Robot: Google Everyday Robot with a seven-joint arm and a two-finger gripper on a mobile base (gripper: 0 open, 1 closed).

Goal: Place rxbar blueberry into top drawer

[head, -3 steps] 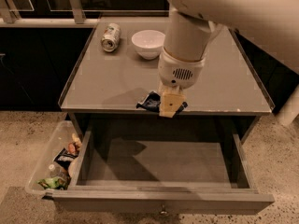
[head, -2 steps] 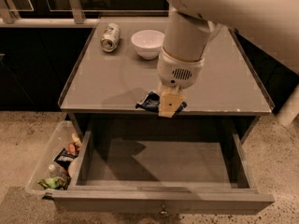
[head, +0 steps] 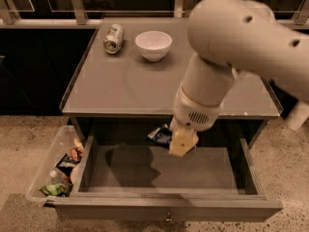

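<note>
While gripper (head: pixel 179 149) fingers (head: pixel 186 138) clasp rxbar blueberry (head: pixel 159 134) over open top drawer (head: pixel 166 208), clear bin (head: pixel 47 159) holds snack wrappers (head: pixel 65 166)

floor (head: pixel 19 144): speckled beige stone
table (head: pixel 120 83): grey, raised rim
back: dark panels (head: pixel 34 66), pale railing posts (head: pixel 77 4)
light: dim, warm
gripper (head: pixel 182 141): low, just before table's front edge

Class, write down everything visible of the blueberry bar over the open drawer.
The rxbar blueberry is a small flat bar in a dark navy wrapper with a pale crimped end pointing left. It hangs tilted above the open top drawer, just below the front edge of the table, held by the pincer, which hides its right part. Nothing else touches it.
</note>
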